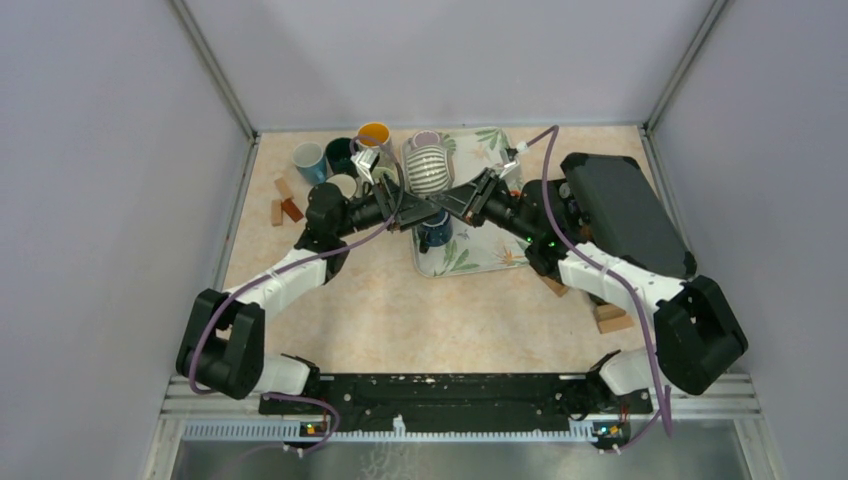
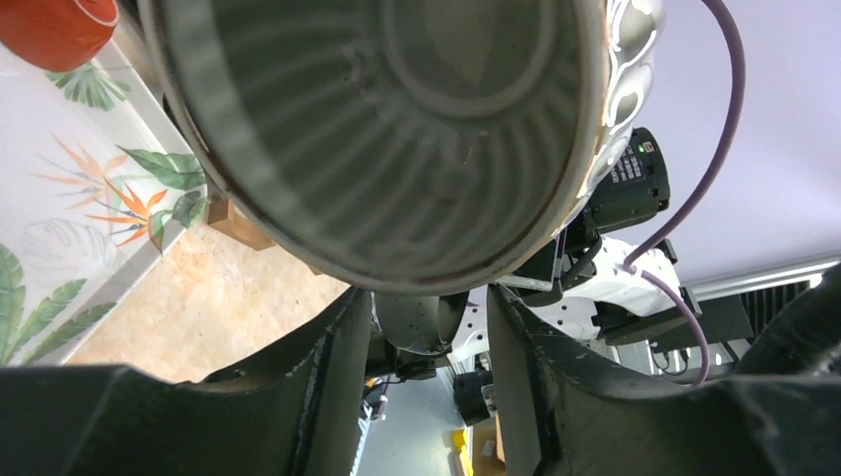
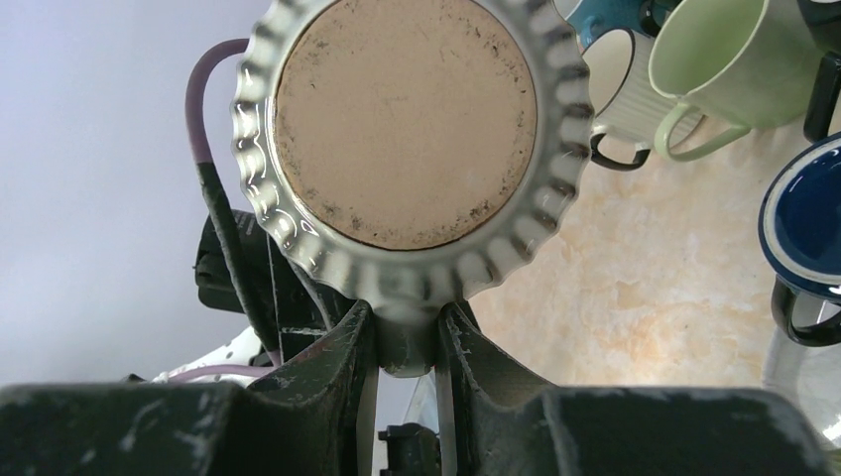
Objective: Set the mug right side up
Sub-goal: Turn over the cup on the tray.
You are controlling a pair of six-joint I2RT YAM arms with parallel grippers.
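Observation:
A ribbed grey-white mug hangs on its side above the leaf-patterned tray, between both arms. Its mouth faces the left wrist camera and its tan base faces the right wrist camera. My right gripper is shut on the mug's handle, both fingers pressed against it. My left gripper straddles the same handle from the other side. One of its fingers lies against the handle and a gap shows beside the other. From above, the two grippers meet just below the mug.
Blue, dark green, orange and cream mugs stand at the back left. A navy mug sits on the tray under the grippers. Wooden blocks lie left, a black case right.

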